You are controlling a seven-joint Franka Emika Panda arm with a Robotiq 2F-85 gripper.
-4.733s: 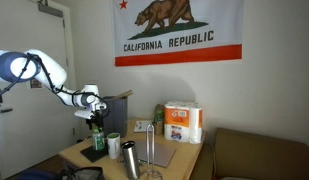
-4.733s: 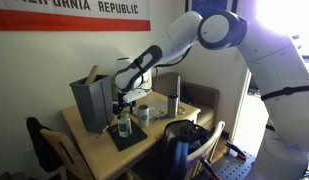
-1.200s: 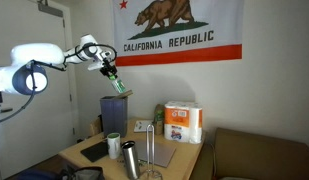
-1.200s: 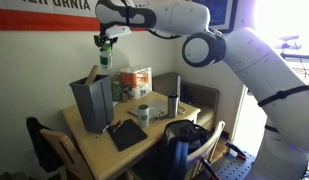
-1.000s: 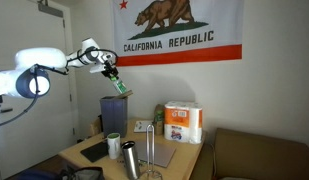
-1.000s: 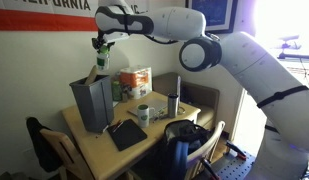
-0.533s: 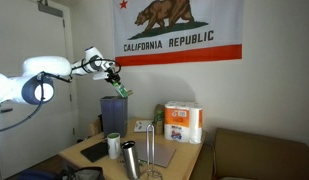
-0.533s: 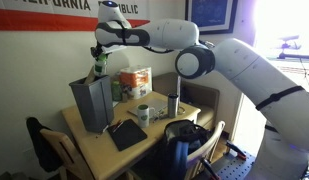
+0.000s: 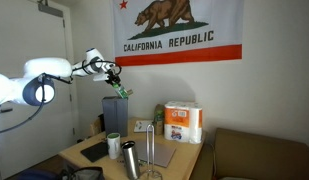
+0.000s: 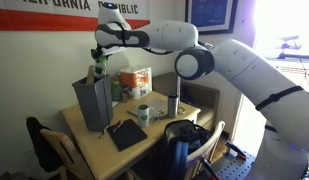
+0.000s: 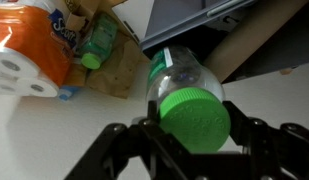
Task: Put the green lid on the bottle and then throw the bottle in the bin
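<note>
My gripper (image 11: pixel 195 128) is shut on the bottle (image 11: pixel 180 72), just below its cap. The green lid (image 11: pixel 194 120) sits on the bottle's neck and faces the wrist camera. Behind the bottle I see the dark open top of the bin (image 11: pixel 199 20). In an exterior view the gripper (image 10: pixel 99 62) holds the bottle (image 10: pixel 94 73) tilted just above the mouth of the tall grey-blue bin (image 10: pixel 91 106). In an exterior view the bottle (image 9: pixel 120 90) hangs slanted below the gripper (image 9: pixel 113 75), high over the table.
On the table stand a white-and-orange paper-towel pack (image 9: pixel 182 122), a steel tumbler (image 9: pixel 129 158), a white cup with a green band (image 9: pixel 113 145) and a black pad (image 10: pixel 126 133). A cardboard tube (image 11: pixel 256 42) leans in the bin. A chair (image 10: pixel 49 145) stands at the table's corner.
Over the last second the gripper has come down with the bottle toward the bin's mouth. In the last half second it has hardly moved.
</note>
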